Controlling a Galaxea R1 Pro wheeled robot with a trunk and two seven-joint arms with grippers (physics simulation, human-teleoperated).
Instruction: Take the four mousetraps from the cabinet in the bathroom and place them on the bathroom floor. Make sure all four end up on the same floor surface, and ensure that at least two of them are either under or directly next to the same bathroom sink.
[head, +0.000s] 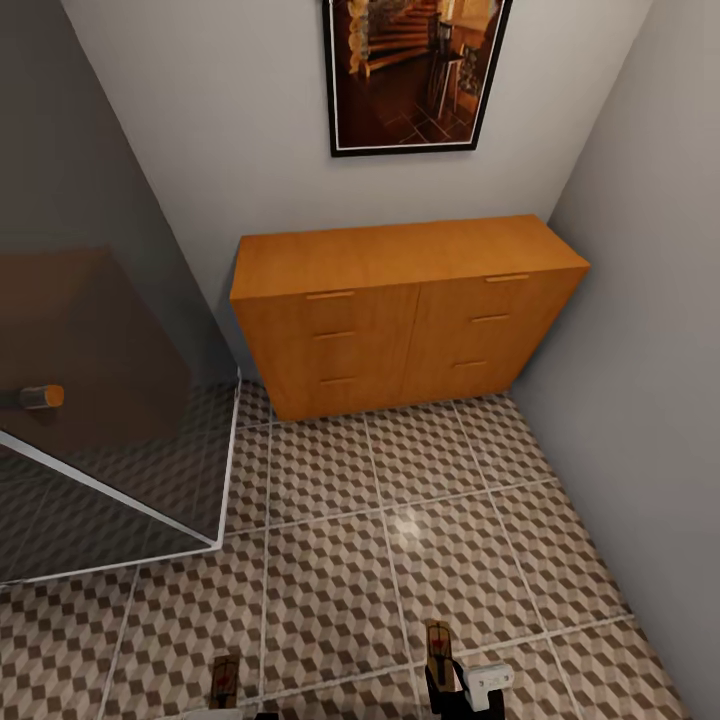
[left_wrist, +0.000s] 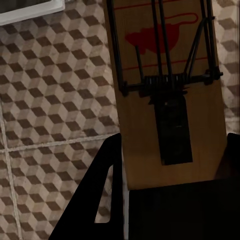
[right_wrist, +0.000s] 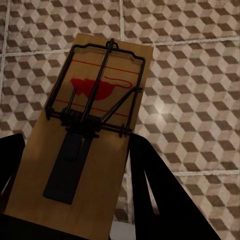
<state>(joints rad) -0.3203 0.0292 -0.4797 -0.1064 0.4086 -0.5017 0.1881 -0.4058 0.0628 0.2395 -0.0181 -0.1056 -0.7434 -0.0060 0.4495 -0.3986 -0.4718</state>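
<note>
Each of my grippers is shut on one mousetrap. The left gripper (left_wrist: 172, 150) clamps the near end of a wooden mousetrap (left_wrist: 165, 85) with a red mouse print, above the cube-patterned bathroom floor (left_wrist: 50, 100). The right gripper (right_wrist: 75, 150) grips another mousetrap (right_wrist: 95, 100) the same way. In the head view both mousetraps (head: 225, 680) (head: 438, 645) stick forward at the bottom edge, over the bathroom floor (head: 330, 560). The orange-brown cabinet (head: 400, 320) stands against the far wall, all drawers shut. The sink is out of view.
A glass shower enclosure (head: 100, 400) with a white base rail fills the left side. A grey wall (head: 650, 350) closes the right side. A framed picture (head: 415, 70) hangs above the cabinet. Open tiled floor lies between me and the cabinet.
</note>
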